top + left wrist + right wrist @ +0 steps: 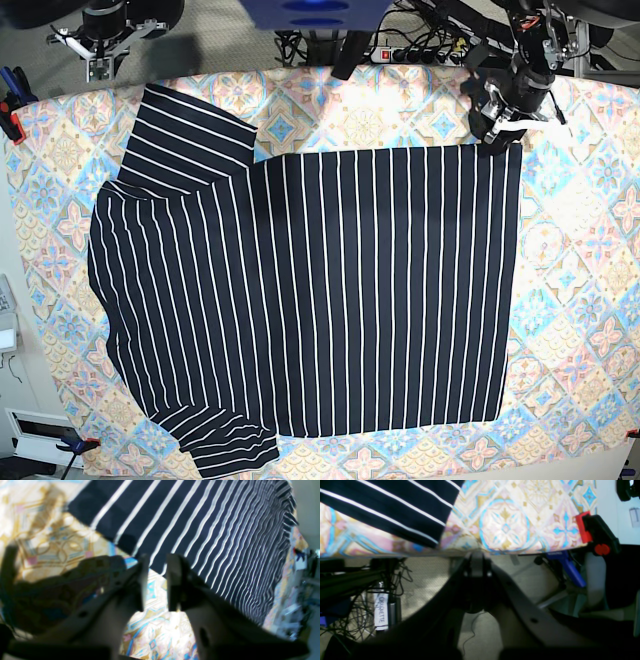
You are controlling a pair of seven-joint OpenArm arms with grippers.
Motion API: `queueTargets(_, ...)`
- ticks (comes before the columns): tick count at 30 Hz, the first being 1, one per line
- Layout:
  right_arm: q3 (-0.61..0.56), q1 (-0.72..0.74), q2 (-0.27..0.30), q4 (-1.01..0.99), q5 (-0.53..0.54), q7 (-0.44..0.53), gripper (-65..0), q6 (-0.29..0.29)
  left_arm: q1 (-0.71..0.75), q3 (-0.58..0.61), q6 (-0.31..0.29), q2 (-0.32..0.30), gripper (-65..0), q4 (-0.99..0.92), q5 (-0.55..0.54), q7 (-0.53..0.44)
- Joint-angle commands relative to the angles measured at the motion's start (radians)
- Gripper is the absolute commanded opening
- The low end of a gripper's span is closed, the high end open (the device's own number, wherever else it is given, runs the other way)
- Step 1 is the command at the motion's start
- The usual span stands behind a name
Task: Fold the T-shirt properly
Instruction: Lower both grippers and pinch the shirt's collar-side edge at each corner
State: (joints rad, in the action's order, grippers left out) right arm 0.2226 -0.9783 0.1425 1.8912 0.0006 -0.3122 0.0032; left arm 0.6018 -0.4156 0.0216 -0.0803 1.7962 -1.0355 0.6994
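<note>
The T-shirt point(310, 300) lies spread flat across the patterned tablecloth point(580, 330), filling most of it, collar end toward the base view's left and hem toward its right, one sleeve point(190, 135) splayed at the far corner and the other point(225, 440) at the near edge. As far as I can judge, nothing is properly folded: the body is a single flat layer, both sleeves are out, so the sleeve folds and the lengthwise folds are all left to do. The cloth covers most of the table, clamped at the corners, one red and black clamp point(595, 535) showing in my right wrist view. Beyond the table edge I see a grey floor with tangled cables point(370, 600) and equipment stands at the far side. My left gripper point(155, 580) hovers at the far hem corner of the shirt, its fingers parted with the shirt's edge and tablecloth visible between them, holding nothing. My right gripper point(477, 562) sits off the table's edge, near the sleeve, fingers pressed together and empty.
</note>
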Motion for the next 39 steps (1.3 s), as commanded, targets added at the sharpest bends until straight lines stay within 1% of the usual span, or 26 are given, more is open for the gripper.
queueTargets(1, 0.007, -0.003, 0.007, 0.014, -0.001, 0.02, -65.0, -0.004, -0.009, -0.004, -0.013, -0.005, -47.0, -0.014, -0.027, -0.007)
queueTargets(4, 0.01, 0.0, 0.007, 0.014, -0.001, 0.006, -65.0, -0.004, -0.03, -0.004, -0.013, -0.005, -44.7, -0.085, -0.061, -0.008)
queueTargets(9, 0.008, 0.037, 0.007, 0.014, -0.001, -0.077, -65.0, -0.004, -0.066, -0.006, -0.013, -0.005, -44.3, -0.16, -0.065, -0.013)
queueTargets(12, 0.007, 0.051, 0.007, 0.014, -0.001, -0.097, -65.0, -0.004, -0.085, -0.006, -0.013, -0.005, -43.9, -0.181, -0.067, -0.013)
queueTargets(15, 0.007, 0.057, 0.006, 0.014, -0.001, -0.098, -65.0, -0.004, -0.113, -0.012, -0.013, -0.005, -43.9, -0.226, -0.067, -0.013)
queueTargets(19, 0.007, 0.057, 0.006, 0.014, -0.001, -0.098, -65.0, -0.004, -0.151, -0.052, -0.013, -0.005, -43.8, -0.298, -0.079, -0.005)
queueTargets(28, 0.007, 0.058, 0.006, 0.014, -0.001, -0.098, -65.0, -0.004, -0.24, -0.047, -0.013, -0.006, -43.8, -0.43, -0.085, -0.007)
queueTargets(31, 0.007, 0.058, 0.006, 0.014, -0.001, -0.098, -65.0, -0.004, -0.265, -0.045, -0.013, -0.006, -44.7, -0.462, -0.084, -0.007)
queueTargets(32, 0.008, 0.058, 0.006, 0.014, -0.001, -0.098, -65.0, -0.004, -0.268, -0.044, -0.013, -0.006, -45.2, -0.462, -0.084, -0.005)
queueTargets(33, 0.01, 0.058, 0.006, 0.014, 0.0, -0.098, -65.0, -0.004, -0.268, -0.042, -0.015, -0.006, -47.1, -0.462, -0.084, -0.004)
queueTargets(37, 0.013, 0.083, 0.006, 0.011, 0.002, -0.098, -65.0, -0.004, -0.27, -0.029, -0.015, -0.008, -64.5, -0.461, -0.084, 0.022)
queueTargets(39, 0.01, 0.094, 0.006, 0.008, 0.003, -0.118, -63.8, -0.004, -0.27, -0.029, -0.015, -0.008, -65.0, -0.461, -0.084, 0.039)
